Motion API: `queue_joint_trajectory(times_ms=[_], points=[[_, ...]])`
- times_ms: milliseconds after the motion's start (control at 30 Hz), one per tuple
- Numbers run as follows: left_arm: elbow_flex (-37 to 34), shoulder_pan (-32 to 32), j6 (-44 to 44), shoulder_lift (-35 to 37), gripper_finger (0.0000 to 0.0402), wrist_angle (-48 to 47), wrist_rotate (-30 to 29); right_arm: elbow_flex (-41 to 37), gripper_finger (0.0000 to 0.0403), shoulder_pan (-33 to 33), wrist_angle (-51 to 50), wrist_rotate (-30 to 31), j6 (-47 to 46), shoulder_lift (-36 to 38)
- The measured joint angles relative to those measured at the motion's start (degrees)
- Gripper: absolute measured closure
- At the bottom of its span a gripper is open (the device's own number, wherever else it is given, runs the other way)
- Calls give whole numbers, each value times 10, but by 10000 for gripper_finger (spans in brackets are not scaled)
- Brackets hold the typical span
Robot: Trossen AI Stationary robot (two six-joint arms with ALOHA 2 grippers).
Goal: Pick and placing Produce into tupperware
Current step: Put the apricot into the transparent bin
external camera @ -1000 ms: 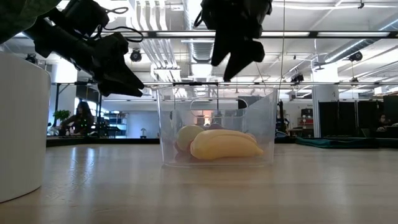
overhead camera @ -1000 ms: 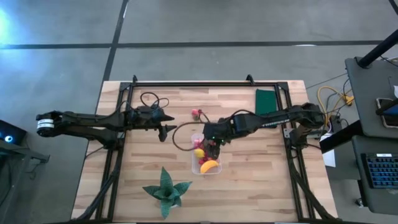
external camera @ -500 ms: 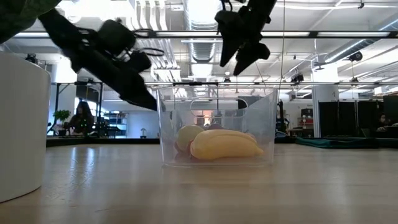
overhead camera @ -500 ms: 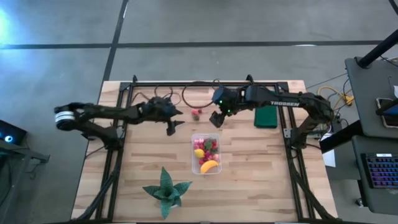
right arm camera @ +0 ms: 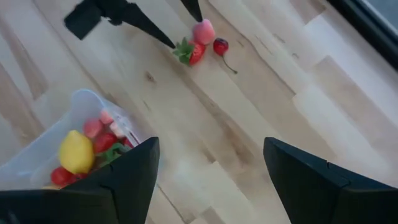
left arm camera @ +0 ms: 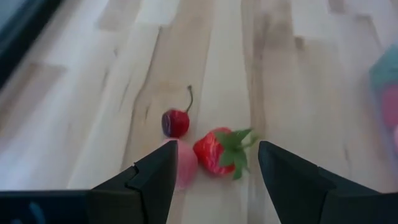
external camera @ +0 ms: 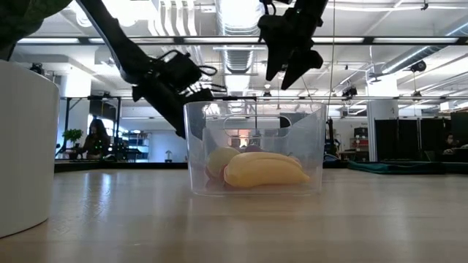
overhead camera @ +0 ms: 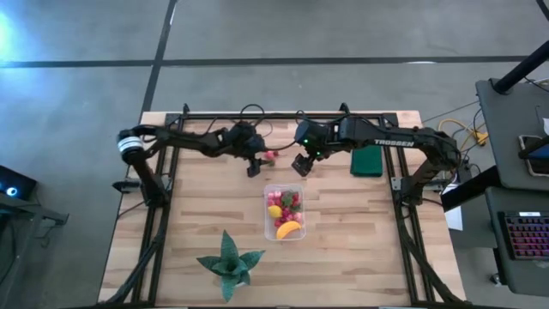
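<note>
The clear tupperware (overhead camera: pixel 285 212) stands on the wooden table and holds a lemon (overhead camera: pixel 274 211), a banana (overhead camera: pixel 290 229) and several red pieces; the low view shows the banana (external camera: pixel 265 169) through its wall (external camera: pixel 314 146). A strawberry (left arm camera: pixel 221 151), a pink piece (left arm camera: pixel 185 163) and a cherry (left arm camera: pixel 176 122) lie loose on the table toward the far edge. My left gripper (left arm camera: pixel 216 154) is open just above them, one finger on each side of the strawberry, the pink piece beside one finger. My right gripper (overhead camera: pixel 300 163) hangs open, raised, just right of the loose fruit (right arm camera: pixel 193 51).
A green spiky plant (overhead camera: pixel 227 264) in a white pot (external camera: pixel 22 146) stands near the table's near edge. A dark green flat rectangle (overhead camera: pixel 367 160) lies at the far right. The black frame rail (overhead camera: pixel 283 114) runs along the far edge. Bare wood lies left and right of the tupperware.
My right gripper rose from above the tupperware and swung toward the far edge, then held still. My left gripper travelled toward the table's right and came down beside the loose strawberry. The tupperware and its fruit stayed put.
</note>
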State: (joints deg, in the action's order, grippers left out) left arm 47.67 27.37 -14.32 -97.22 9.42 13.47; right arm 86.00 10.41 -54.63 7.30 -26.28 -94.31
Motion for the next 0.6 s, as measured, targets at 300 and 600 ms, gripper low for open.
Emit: queue_joint_trajectory(times_ms=[300,600], points=[[23,5,-1,-38,192,-24,-3,0,124,12,0,3,45,2],[23,32,-11,-15,192,-35,-22,0,124,18,-5,3,87,2]])
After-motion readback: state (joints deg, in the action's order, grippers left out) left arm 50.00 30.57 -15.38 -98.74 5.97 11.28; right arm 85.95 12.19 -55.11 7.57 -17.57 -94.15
